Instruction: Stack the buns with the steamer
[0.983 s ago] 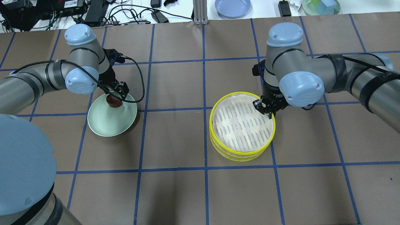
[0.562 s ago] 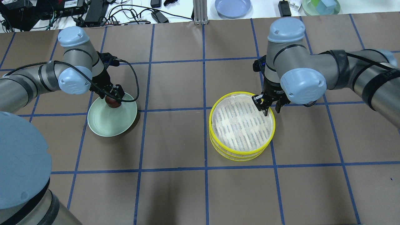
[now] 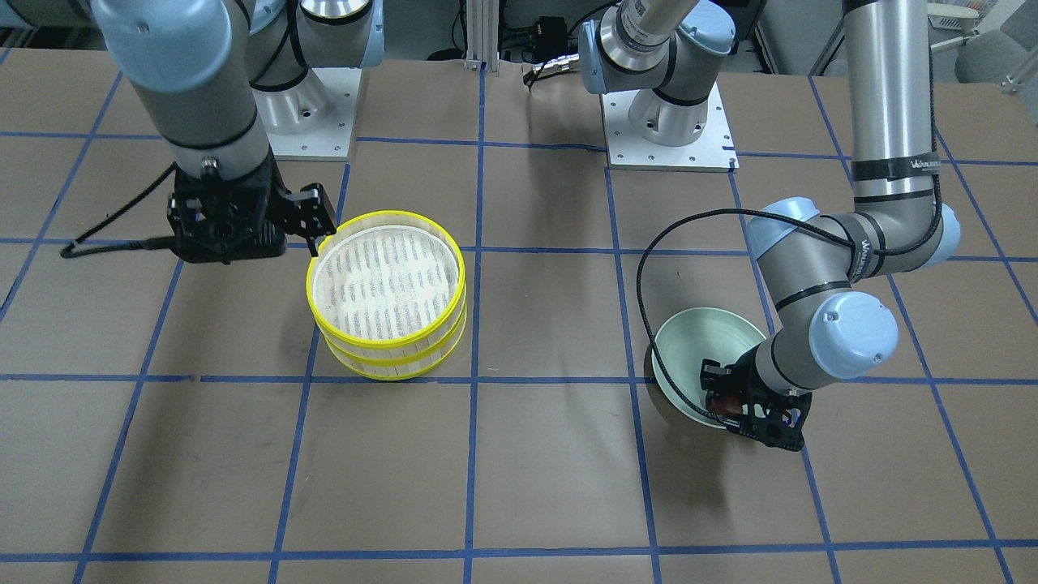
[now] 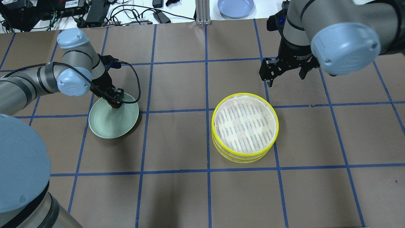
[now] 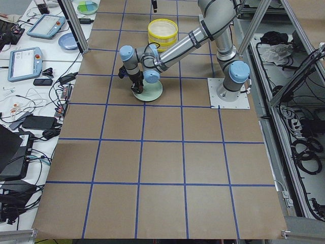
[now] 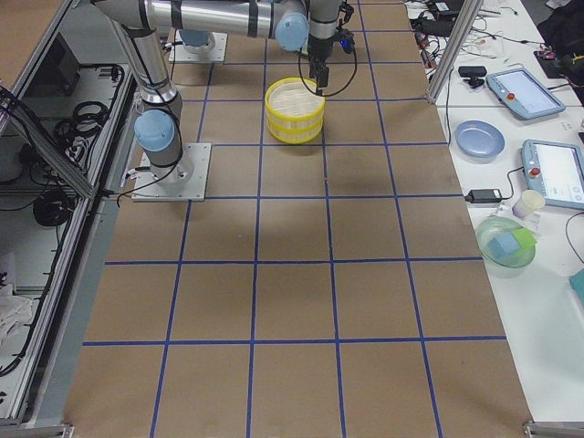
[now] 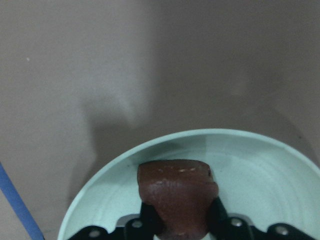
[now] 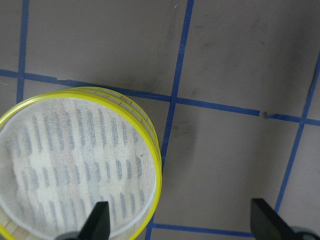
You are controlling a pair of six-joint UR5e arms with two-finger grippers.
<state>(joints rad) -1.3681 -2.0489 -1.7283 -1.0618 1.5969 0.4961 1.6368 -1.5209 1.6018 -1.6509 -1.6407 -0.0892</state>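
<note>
The left gripper (image 4: 115, 98) has its jaws closed on the glossy dark reddish-brown bun (image 7: 176, 192), low inside the far side of the pale green round plate (image 4: 104, 131) on the brown paper-covered desk (image 4: 177, 142). Only one end of the bun seems pinched, so the slick lump could slip or squash on the carry to the yellow-rimmed, cloth-lined stacked steamer (image 4: 245, 126). The right gripper (image 8: 184, 222), jaws wide and empty, hangs just beyond the steamer and could cross the left arm's path.
</note>
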